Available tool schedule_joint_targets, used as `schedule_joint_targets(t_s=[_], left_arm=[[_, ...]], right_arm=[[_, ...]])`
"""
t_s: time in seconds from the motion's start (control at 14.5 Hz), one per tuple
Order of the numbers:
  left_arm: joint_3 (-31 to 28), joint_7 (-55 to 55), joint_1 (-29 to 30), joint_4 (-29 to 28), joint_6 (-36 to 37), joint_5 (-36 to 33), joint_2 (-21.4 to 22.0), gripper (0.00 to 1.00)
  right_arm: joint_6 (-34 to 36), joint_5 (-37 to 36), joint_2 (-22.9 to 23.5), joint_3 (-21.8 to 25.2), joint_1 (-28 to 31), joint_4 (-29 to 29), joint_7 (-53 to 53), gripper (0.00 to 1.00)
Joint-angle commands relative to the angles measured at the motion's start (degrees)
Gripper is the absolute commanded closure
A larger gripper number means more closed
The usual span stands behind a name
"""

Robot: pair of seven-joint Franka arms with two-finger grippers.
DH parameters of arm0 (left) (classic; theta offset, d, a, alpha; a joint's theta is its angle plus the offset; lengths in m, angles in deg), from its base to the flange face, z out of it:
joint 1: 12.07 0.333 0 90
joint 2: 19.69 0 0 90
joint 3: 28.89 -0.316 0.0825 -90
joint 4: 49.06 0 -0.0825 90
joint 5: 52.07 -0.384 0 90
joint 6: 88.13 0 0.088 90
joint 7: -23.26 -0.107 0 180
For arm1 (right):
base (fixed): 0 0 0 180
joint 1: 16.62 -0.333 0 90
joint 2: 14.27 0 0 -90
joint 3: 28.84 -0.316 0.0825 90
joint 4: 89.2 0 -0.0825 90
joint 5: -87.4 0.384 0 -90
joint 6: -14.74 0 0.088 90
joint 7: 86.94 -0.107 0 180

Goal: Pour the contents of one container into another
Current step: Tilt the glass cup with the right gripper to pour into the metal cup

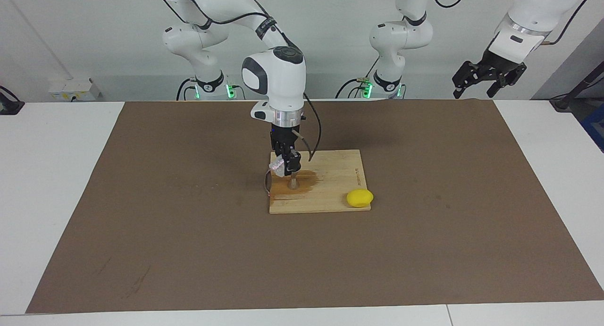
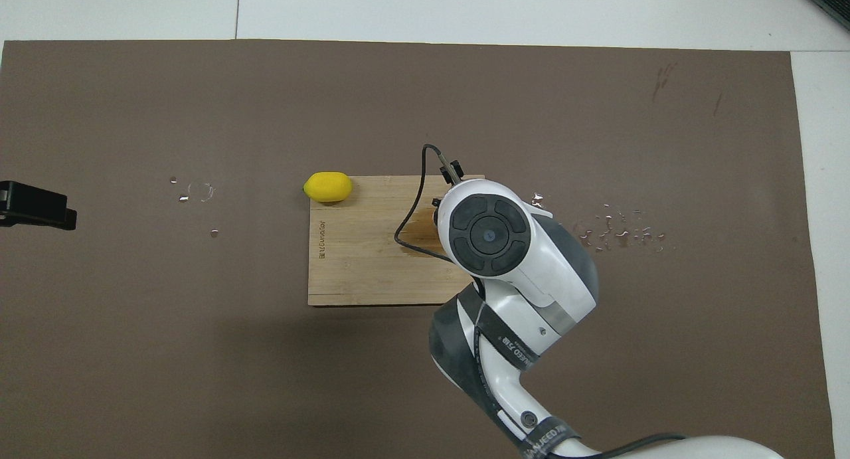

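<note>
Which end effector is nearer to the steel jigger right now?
Right. The right end effector hangs just above the jigger, gripping the clear cup; the left end effector waits raised past the mat's corner.

right gripper (image 1: 285, 168) points down at a slight tilt, fingers clamped tight, while the left gripper (image 1: 488, 79) just hangs up high, open

Wooden board (image 1: 330, 184) lay mid-table on brown mat (image 1: 188, 222), dark wet stain (image 1: 306, 180) at the end toward the right arm's base. Yellow lemon (image 1: 359, 197) sat at the board's corner farther from the robots, touching it. Scattered droplets (image 2: 621, 232) glistened on the mat beside the board
</note>
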Motion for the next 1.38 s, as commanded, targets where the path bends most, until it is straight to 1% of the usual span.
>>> schedule_joint_targets(t_s=[0.0,0.21,0.41,0.76,1.1,1.31], left_arm=[[0.04,0.62,0.23,-0.99,0.02,0.60,0.80,0.00],[0.04,0.71,0.23,-0.99,0.02,0.60,0.80,0.00],[0.04,0.62,0.23,-0.99,0.02,0.60,0.80,0.00],[0.04,0.62,0.23,-0.99,0.02,0.60,0.80,0.00],[0.04,0.62,0.23,-1.08,0.02,0.60,0.80,0.00],[0.04,0.62,0.23,-0.99,0.02,0.60,0.80,0.00]], right_arm=[[2.15,2.15,0.04,-0.22,0.07,-1.59,-1.69,1.00],[2.15,3.67,-0.40,-0.21,1.04,-1.85,-1.51,1.00],[1.80,9.28,-0.31,-0.13,1.04,-1.94,-1.33,1.00],[2.06,13.68,-0.31,-0.13,2.44,-1.77,-0.98,1.00],[2.15,15.09,-0.31,-0.21,3.50,-1.50,-0.81,1.00],[1.98,20.44,-0.31,-0.13,5.16,-0.98,0.60,1.00]])
